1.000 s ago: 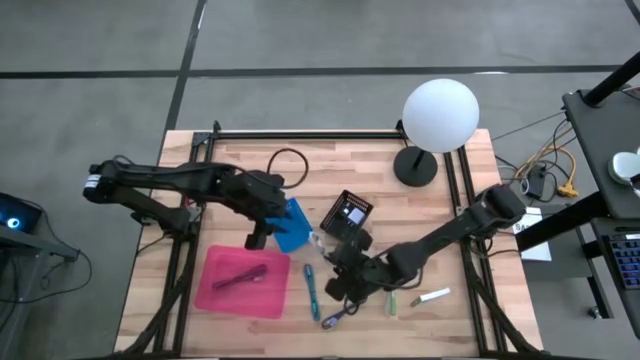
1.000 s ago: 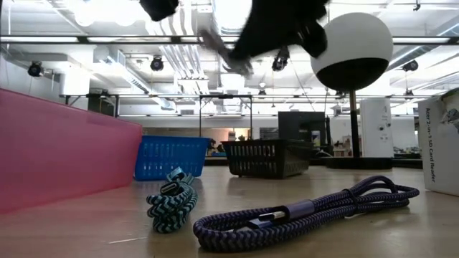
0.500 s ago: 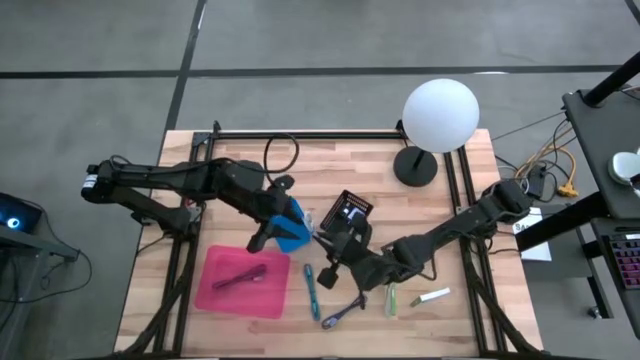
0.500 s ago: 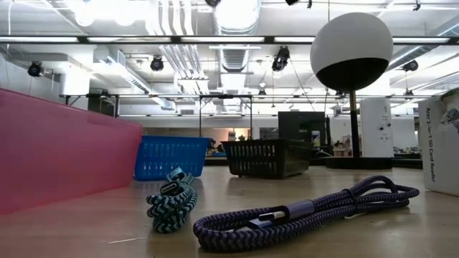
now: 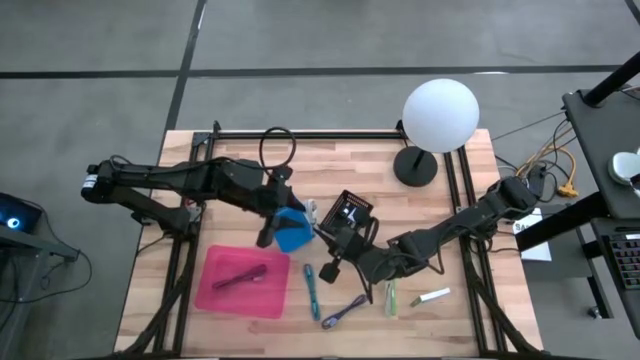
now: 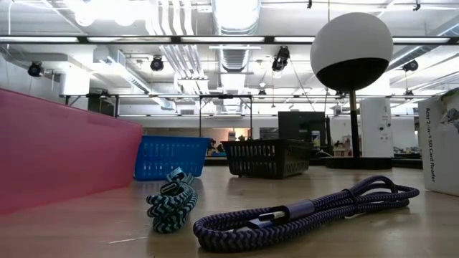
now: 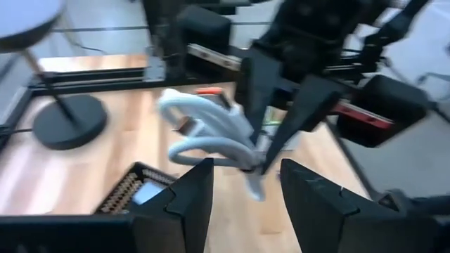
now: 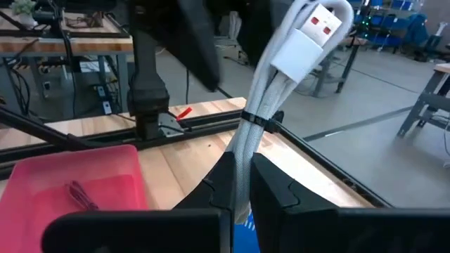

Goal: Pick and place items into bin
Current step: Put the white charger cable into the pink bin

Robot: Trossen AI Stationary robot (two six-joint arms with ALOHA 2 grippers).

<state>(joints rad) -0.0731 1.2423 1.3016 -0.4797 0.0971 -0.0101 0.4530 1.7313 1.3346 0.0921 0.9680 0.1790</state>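
My right gripper (image 5: 325, 245) is shut on a white bundled cable (image 8: 271, 91) with a USB plug, above the table between the blue basket (image 5: 290, 230) and the black basket (image 5: 352, 212). It also shows in the left wrist view (image 7: 261, 163). My left gripper (image 5: 266, 236) is open and empty, beside the blue basket and above the far edge of the pink bin (image 5: 245, 282). A purple item (image 5: 240, 277) lies in the bin. A teal cable (image 5: 312, 287), a purple cable (image 5: 340, 313), a green marker (image 5: 390, 298) and a white stick (image 5: 433, 296) lie on the table. My right gripper pinches the white cable between its two fingers at the bundle's end (image 8: 242, 158) below the black tie (image 8: 254, 121). The fingers (image 7: 299, 112) point nearly level at it from the side. The cable is lifted clear; its loops (image 7: 197, 126) and plug end (image 8: 309, 31) stick out beyond the fingertips.
A white globe lamp (image 5: 438, 115) stands at the far right on a dark round base (image 5: 415, 165). In the low view the teal cable (image 6: 172, 202) and purple cable (image 6: 308, 209) lie in the foreground. A white box (image 6: 441, 143) stands at the right.
My right gripper has risen and gone toward the table's far edge and a little left, away from the purple cable, carrying the white cable up out of the low view. My left arm's wrist has shifted a little toward the far edge.
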